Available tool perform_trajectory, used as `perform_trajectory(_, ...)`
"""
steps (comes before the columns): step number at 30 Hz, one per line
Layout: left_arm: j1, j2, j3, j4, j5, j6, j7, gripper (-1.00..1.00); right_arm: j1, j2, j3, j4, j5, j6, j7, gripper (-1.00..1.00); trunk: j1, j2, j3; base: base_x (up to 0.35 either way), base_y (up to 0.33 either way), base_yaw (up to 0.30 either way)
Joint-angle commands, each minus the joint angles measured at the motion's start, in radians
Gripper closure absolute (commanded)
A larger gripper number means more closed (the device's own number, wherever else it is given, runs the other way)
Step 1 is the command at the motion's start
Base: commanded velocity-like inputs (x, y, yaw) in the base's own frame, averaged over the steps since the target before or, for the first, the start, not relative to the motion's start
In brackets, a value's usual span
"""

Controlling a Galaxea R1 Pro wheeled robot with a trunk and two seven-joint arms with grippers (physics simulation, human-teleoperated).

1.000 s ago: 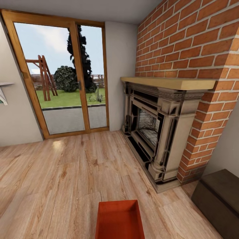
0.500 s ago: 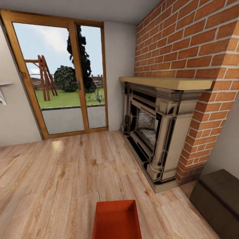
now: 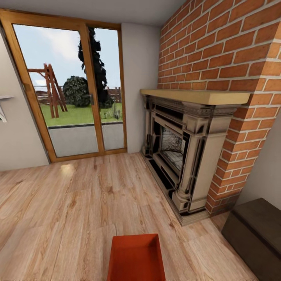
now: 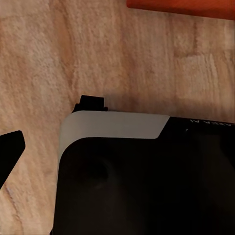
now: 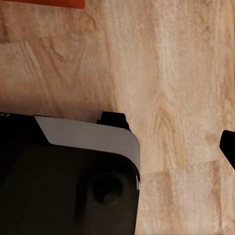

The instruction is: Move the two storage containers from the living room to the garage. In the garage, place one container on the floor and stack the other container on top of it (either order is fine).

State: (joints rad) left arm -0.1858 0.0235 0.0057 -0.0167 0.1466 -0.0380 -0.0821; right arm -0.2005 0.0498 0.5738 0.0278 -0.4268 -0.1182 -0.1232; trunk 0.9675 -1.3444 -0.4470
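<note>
One storage container (image 3: 136, 257), orange-red and open-topped, sits low in the middle of the head view, directly in front of the robot, with the light wood-plank floor (image 3: 70, 210) of the living room around it. Its near end runs out of the picture, so what carries it cannot be seen there. An orange-red edge of the container (image 4: 181, 9) crosses one border of the left wrist view, and a smaller strip (image 5: 41, 3) shows at a border of the right wrist view; in both, the bin lies apart from the dark, grey-trimmed robot body (image 4: 142, 176) below the camera. A dark tip (image 4: 10, 152) pokes in at the side of the left wrist view and another (image 5: 228, 147) in the right, but whether either gripper's fingers are spread or closed cannot be told. Ahead and to the right stands the brick fireplace (image 3: 183, 152), with a dark low cabinet (image 3: 255, 230) to the right of it. A wood-framed glass door (image 3: 70, 93) faces a garden.
</note>
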Motion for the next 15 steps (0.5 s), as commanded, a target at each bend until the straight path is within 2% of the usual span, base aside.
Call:
perform_trajectory(1, -0.001, 0.0, -0.001, 0.001, 0.008, -0.003, -0.005, -1.0, -0.001, 0.001, 0.009, 0.003, -0.009, -0.005, -0.001, -1.0, 0.0, -0.001, -0.003, 0.0, 0.0, 0.0)
perform_trajectory(15, -0.001, 0.0, -0.006, 0.001, 0.004, -0.003, -0.005, -1.0, -0.001, 0.001, 0.009, 0.003, -0.008, -0.005, -0.001, -1.0, 0.0, -0.001, -0.025, 0.0, 0.0, 0.0)
